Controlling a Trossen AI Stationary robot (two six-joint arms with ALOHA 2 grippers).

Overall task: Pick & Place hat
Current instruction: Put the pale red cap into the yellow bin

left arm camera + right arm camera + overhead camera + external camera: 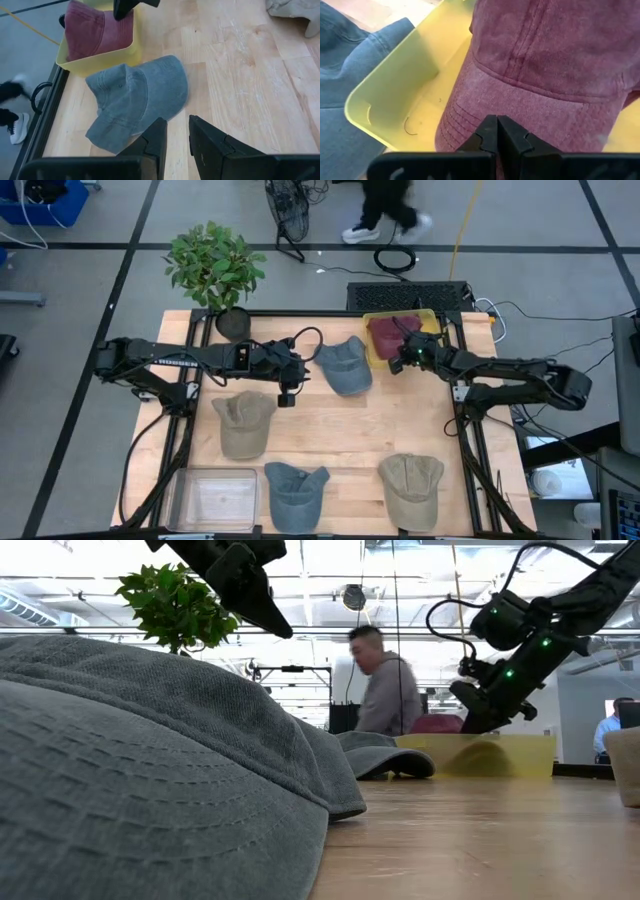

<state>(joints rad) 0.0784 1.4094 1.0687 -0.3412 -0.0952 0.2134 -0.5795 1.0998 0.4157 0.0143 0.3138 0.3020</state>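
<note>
A maroon hat [545, 60] lies in a yellow bin [369, 345] at the table's far right. My right gripper [496, 134] is shut and slants down over the bin's near side, its tips right at the hat's brim. A blue hat [135, 100] rests top up on the wood just left of the bin [100, 59]. My left gripper [175, 145] hovers above the table on the near left side of this blue hat [345, 365]. It is open by a narrow gap, and only bare wood shows between its fingers. My right gripper's shut fingertips stand at the maroon hat's brim [485, 107], coming slantwise from above on the bin's near side. I cannot tell whether they touch the brim. The hat lies in the bin.
Two tan hats [243, 423] [412, 488], another blue hat [295, 492] and a clear tray [212, 498] lie toward the near edge. A potted plant [215, 270] stands at the far left corner. A person [385, 690] is beyond the table.
</note>
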